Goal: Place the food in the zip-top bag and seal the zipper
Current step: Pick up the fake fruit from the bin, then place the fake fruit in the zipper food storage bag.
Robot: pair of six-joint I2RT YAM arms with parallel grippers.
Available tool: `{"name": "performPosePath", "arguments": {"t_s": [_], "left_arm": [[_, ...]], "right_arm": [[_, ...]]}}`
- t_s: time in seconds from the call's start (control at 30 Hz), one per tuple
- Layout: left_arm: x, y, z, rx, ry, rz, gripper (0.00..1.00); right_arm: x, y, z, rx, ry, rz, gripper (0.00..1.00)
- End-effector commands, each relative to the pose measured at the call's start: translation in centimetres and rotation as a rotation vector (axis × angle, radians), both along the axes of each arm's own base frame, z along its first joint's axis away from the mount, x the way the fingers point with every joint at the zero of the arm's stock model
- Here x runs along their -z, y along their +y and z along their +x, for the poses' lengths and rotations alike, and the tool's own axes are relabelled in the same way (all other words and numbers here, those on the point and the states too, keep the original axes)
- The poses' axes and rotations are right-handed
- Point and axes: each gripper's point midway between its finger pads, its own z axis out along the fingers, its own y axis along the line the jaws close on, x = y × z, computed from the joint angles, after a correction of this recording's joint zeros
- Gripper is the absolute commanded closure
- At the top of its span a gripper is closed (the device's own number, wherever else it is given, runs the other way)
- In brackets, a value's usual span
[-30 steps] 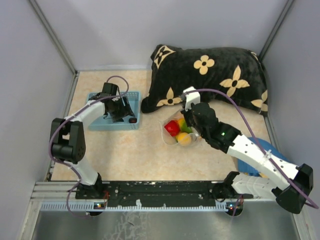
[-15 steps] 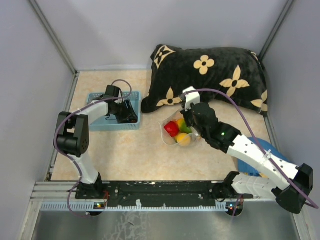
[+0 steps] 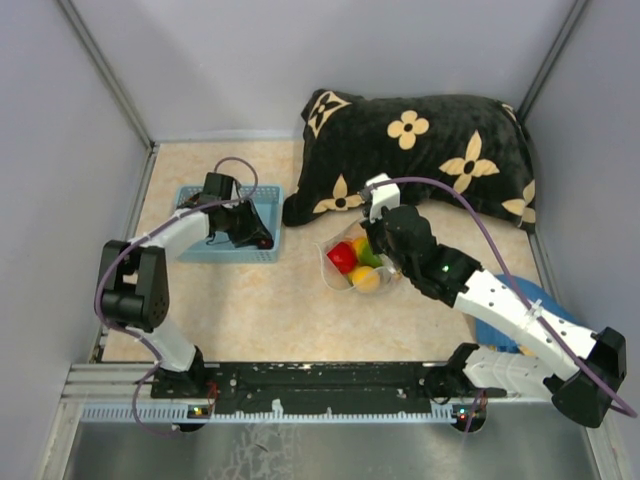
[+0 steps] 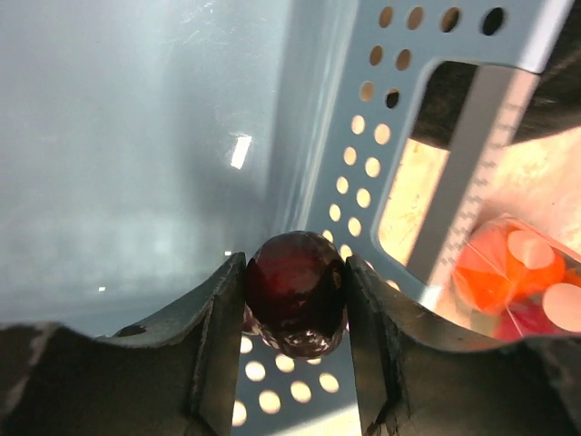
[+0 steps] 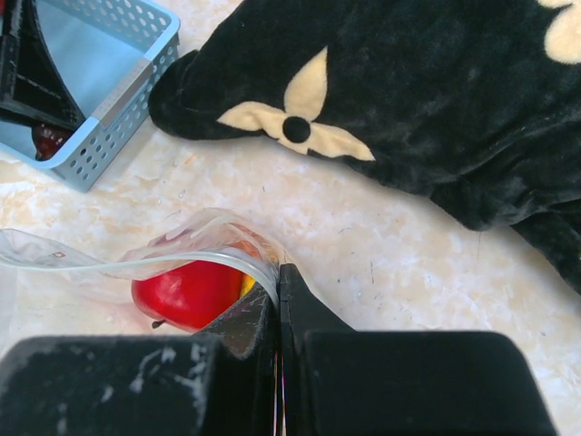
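The dark brown food (image 4: 295, 291) sits in the right corner of the light blue basket (image 3: 228, 250). My left gripper (image 4: 295, 304) is shut on it, a finger pressed against each side. The zip-top bag (image 3: 352, 264) lies mid-table with red food (image 3: 343, 257), yellow-orange food (image 3: 367, 278) and a green piece inside. My right gripper (image 5: 280, 283) is shut on the bag's mouth edge, holding the zipper (image 5: 136, 266) lifted so the mouth gapes above the red food (image 5: 186, 295). In the top view my left gripper (image 3: 262, 238) is low inside the basket.
A black pillow (image 3: 420, 150) with cream flowers lies along the back right, just behind the bag. The basket's perforated wall (image 4: 363, 182) stands close around my left fingers. A blue object (image 3: 500, 335) peeks out under my right arm.
My left gripper has shifted within the basket to its right corner and narrowed its jaws onto the dark brown food. The right arm and bag have stayed put.
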Motion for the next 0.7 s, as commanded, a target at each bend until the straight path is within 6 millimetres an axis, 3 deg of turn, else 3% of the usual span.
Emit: {"name": "performPosePath", "arguments": {"t_s": [0.0, 0.13, 0.27, 0.5, 0.67], "left_arm": [[-2.9, 1.0, 0.1, -0.042, -0.093, 0.024, 0.61], [-5.0, 1.6, -0.2, -0.065, -0.15, 0.035, 0.62], [-8.3, 1.2, -0.9, -0.04, -0.237, 0.0, 0.63], [-15.6, -2.7, -4.0, 0.075, -0.436, -0.088, 0.63], [-19.7, -5.7, -6.7, 0.153, -0.586, -0.139, 0.63]], "right_arm": [[-3.0, 0.8, 0.5, -0.004, -0.063, 0.09, 1.0], [-3.2, 1.0, 0.5, -0.008, -0.059, 0.099, 1.0], [-3.4, 1.1, 0.4, -0.014, -0.055, 0.109, 1.0], [-3.7, 2.0, 0.4, -0.036, -0.045, 0.133, 1.0], [-3.7, 2.5, 0.5, -0.051, -0.036, 0.144, 1.0]]}}
